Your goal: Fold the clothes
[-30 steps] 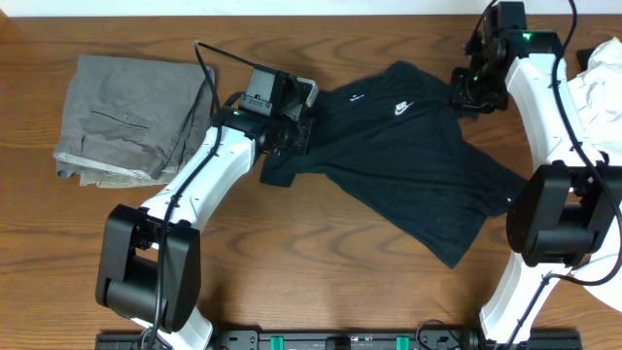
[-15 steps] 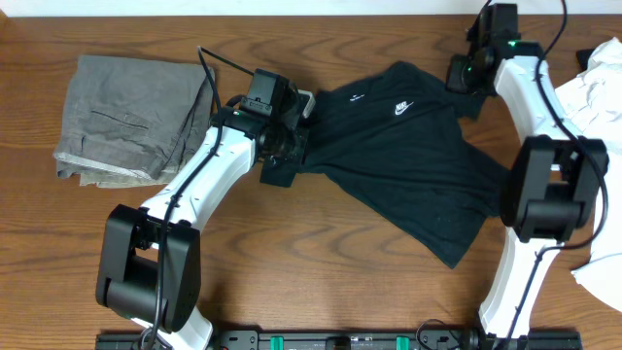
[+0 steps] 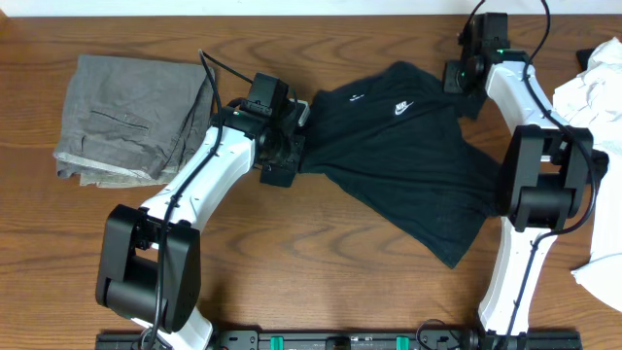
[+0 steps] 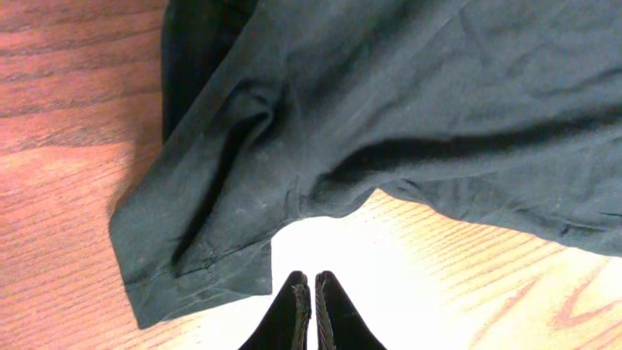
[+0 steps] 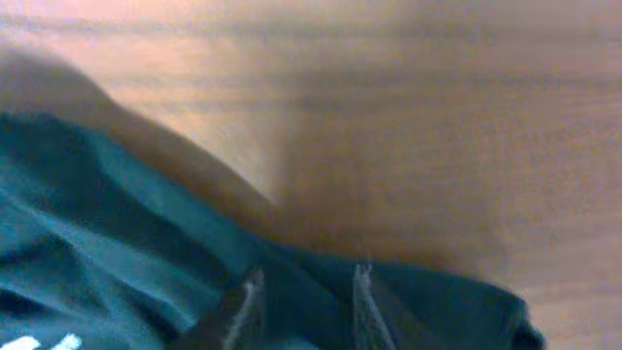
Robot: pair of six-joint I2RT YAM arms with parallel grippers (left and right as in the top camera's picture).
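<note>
The wooden table [image 3: 321,282] carries 3 pieces of clothes. The black T-shirt [image 3: 408,165] lies spread and slanted in the middle - collar to the far side, hem toward the near right. The grey trousers [image 3: 126,117] lie folded at the far left, well apart from it. A white garment [image 3: 598,83] is bunched at the right edge. The left gripper [image 4: 309,292] sits by the shirt's left sleeve; its 2 fingers are pressed together over bare wood, with no cloth between them. The right gripper [image 5: 304,292] is at the shirt's far right sleeve, fingers parted above the fabric - whether it grips anything I cannot tell. A small white logo [image 3: 399,108] marks the chest.
</note>
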